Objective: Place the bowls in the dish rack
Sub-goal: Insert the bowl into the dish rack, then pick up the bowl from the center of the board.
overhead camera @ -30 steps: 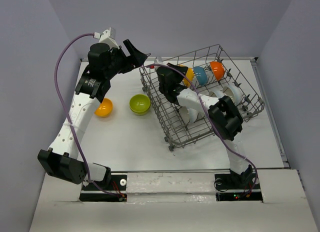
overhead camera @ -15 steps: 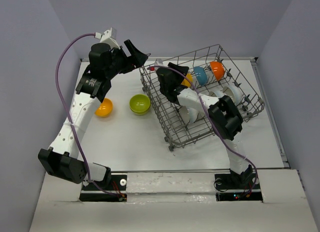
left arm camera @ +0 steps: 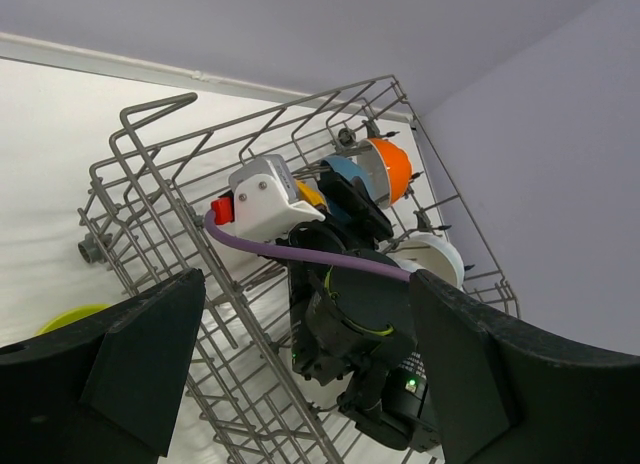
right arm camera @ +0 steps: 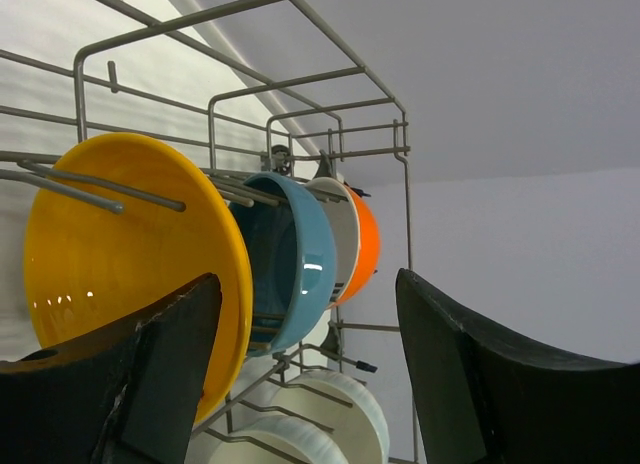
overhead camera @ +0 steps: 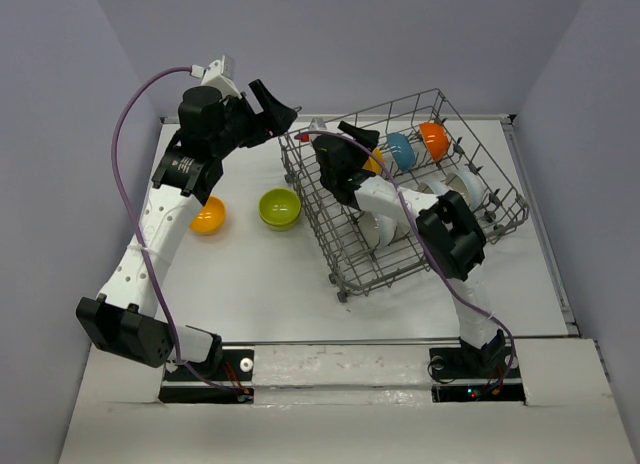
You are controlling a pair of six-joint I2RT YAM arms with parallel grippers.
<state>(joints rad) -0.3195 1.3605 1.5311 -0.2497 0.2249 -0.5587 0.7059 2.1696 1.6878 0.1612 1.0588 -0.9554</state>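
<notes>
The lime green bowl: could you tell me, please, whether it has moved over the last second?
No. The lime green bowl keeps its spot on the table, the same gap from the left wall of the dish rack.

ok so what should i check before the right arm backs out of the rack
1. right gripper open, not clamping the yellow bowl: ok
2. yellow bowl standing on edge between tines of the dish rack: ok
3. blue bowl and orange bowl upright behind it: ok
4. right arm clear of the rack wires: cannot tell
5. left gripper open and empty: ok
6. all bowls loaded: not ok, lime bowl and second orange bowl lie on the table
</notes>
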